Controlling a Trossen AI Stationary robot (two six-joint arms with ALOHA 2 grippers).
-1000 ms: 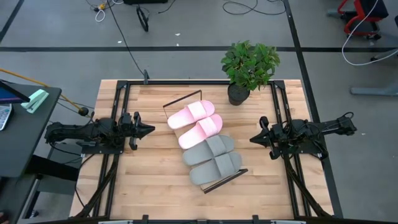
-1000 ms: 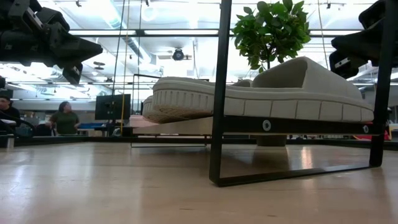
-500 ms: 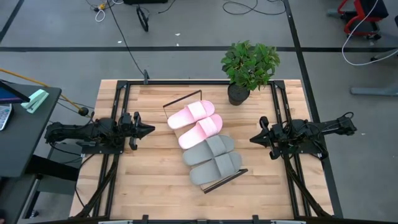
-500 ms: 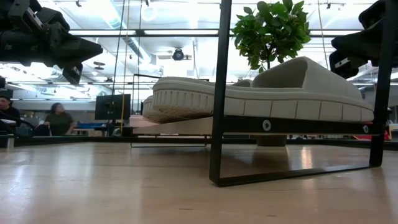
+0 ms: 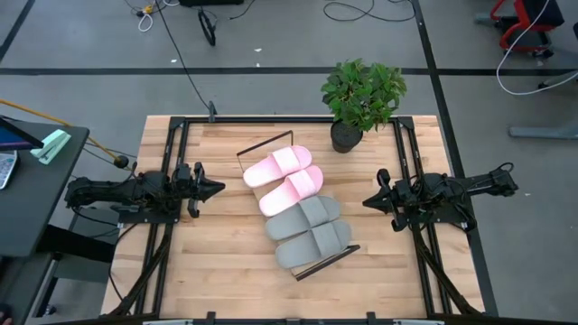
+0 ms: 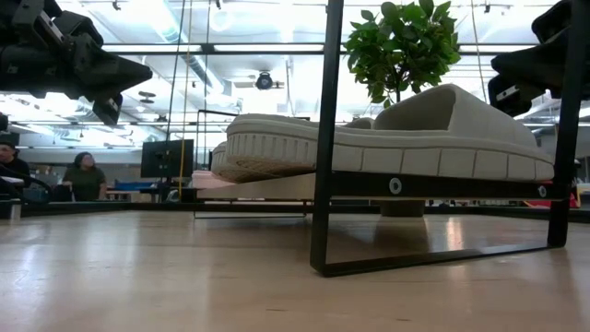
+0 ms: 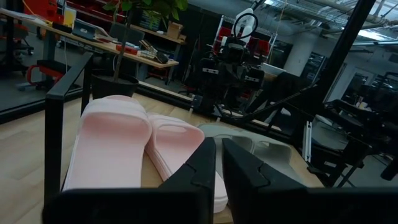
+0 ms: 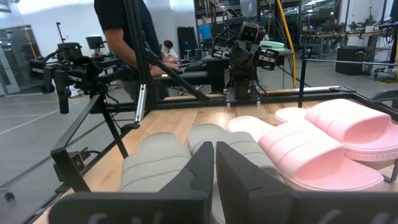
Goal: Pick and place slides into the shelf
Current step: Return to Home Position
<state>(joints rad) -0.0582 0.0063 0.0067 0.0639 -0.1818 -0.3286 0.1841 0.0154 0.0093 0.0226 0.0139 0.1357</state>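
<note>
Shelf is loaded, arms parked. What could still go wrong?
1. The pink slides lie pressed together and seem to overlap at the edges, so a knock might slip one off the shelf.
2. The left gripper and right gripper, both shut, point at the shelf from either side; a forward move could hit it.

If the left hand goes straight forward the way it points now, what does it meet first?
Probably the pink slide lying next to the grey slides; the left hand points at it. Its height is unclear, so it might pass above.
</note>
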